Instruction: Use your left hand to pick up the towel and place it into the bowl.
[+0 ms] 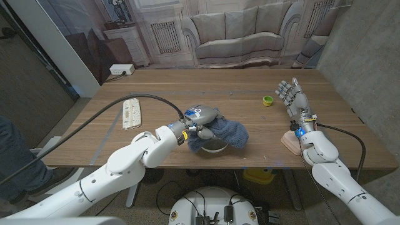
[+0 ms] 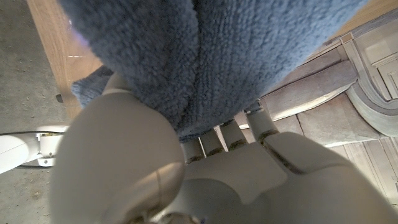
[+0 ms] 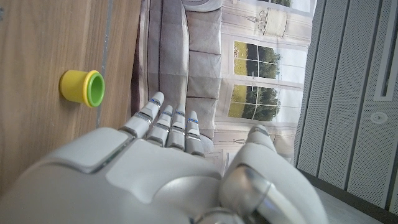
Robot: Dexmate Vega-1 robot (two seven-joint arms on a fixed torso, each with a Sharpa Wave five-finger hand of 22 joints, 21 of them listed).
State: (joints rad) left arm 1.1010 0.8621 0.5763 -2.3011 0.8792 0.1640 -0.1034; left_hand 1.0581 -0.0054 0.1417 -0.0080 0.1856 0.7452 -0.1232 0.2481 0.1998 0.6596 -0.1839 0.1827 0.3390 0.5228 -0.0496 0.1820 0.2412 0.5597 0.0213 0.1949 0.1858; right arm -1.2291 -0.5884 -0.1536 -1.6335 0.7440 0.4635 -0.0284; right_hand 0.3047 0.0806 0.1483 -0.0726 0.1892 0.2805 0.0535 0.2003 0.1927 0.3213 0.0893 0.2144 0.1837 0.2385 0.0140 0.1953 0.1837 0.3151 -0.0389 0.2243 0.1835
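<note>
Blue-grey fleece is spilling over the bowl (image 1: 212, 147) right now: the towel (image 1: 228, 133) is bunching on top of it, near the front edge of the wooden table (image 1: 187, 94), draping down its far and right sides so that just a sliver of the pale metal rim is peeking out underneath. The left hand (image 1: 199, 120) is sitting directly over the bowl with its fingers (image 2: 231, 134) buried in the cloth, gripping the towel; through the left wrist view the fingers are disappearing up into thick, nubbly fabric that is hanging under the palm of the hand. Whether the towel is already resting fully inside the bowl or partly hanging from the hand, I cannot tell from where I am standing.

Well to the right of the bowl, the right hand (image 1: 291, 95) is standing on its edge, palm upright, fingers stretched out side by side and holding nothing. Just beside its fingertips, on the bowl's side of them, a small yellow cup with a green inside (image 1: 268, 100) is lying on the wood. By the right wrist, a pale pink object (image 1: 289, 143) is sitting on the table's front edge.

Off to the left of the bowl, a long cream-coloured strip (image 1: 131, 113) is lying flat on the table, well apart from everything else.
</note>
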